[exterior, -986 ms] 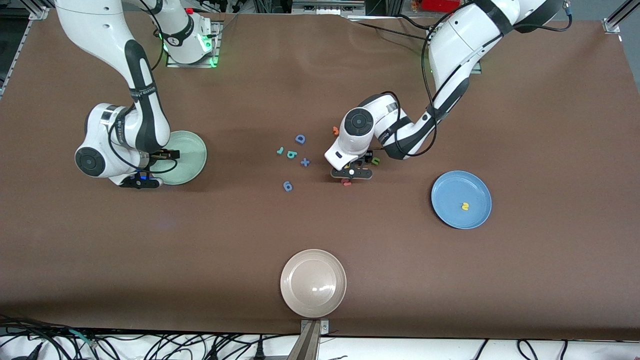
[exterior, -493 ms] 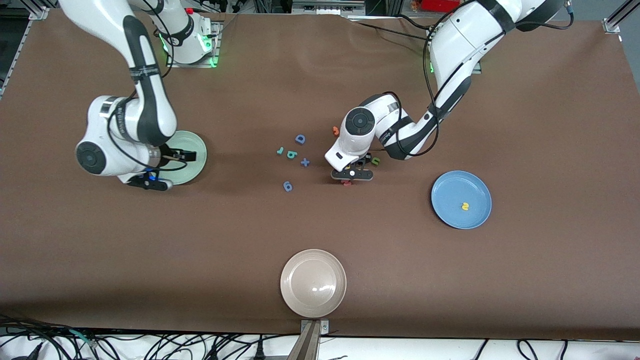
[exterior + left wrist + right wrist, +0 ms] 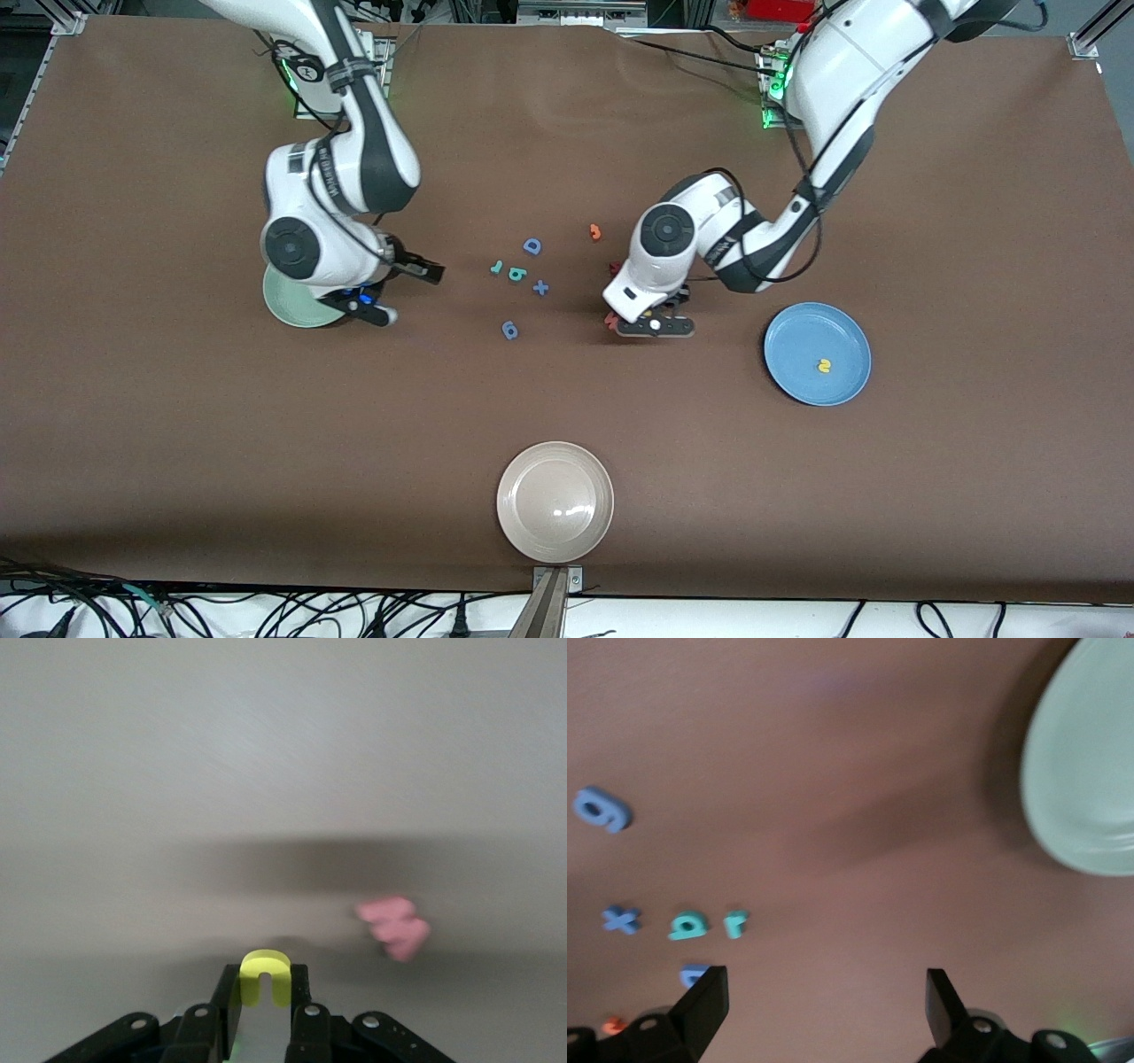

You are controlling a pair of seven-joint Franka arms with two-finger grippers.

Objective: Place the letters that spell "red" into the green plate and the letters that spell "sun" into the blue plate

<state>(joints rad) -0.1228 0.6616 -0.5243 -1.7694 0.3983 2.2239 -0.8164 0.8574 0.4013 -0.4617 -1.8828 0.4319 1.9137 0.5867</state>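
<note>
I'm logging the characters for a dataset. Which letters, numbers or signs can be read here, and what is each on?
"D": blue foam D, on the brown table.
"r": teal foam r.
"d": teal foam d.
"+": blue foam plus.
"6": blue foam 6.
"s": yellow foam s, in the round blue plate.
"u": yellow foam u, in the left gripper.
Orange foam piece, red foam piece, arm markings: unreadable.
</note>
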